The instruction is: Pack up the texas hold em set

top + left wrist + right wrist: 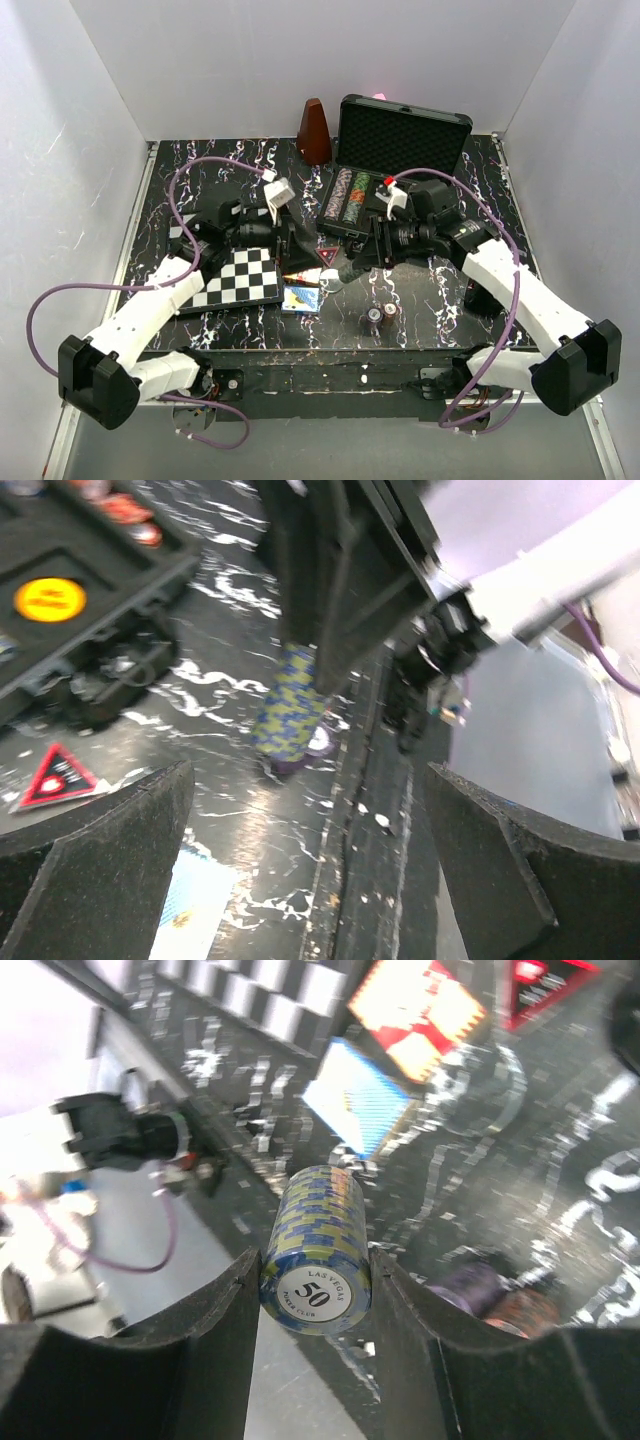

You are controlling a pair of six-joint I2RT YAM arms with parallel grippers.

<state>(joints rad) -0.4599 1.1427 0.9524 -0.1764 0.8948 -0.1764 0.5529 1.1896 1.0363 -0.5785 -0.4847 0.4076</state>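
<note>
The black hard case [455, 160] stands open at the back right, its foam-lined lid upright and rows of striped chips [350, 195] inside. My right gripper [315, 1295] is shut on a stack of blue and yellow "50" chips [318, 1245], held above the table in front of the case. The stack also shows in the left wrist view [290, 700]. My left gripper [310, 880] is open and empty, high over the middle of the table. A blue card box [302, 298] and a red card box [418, 1015] lie on the table. In the top view, the left gripper [297, 250] and right gripper [342, 271] are close together.
A chessboard [235, 280] lies under the left arm. A brown metronome [314, 130] stands at the back. A red triangle card [328, 253] lies by the case. Loose purple and brown chips [378, 314] sit near the front edge. A yellow button [50, 600] sits in the case.
</note>
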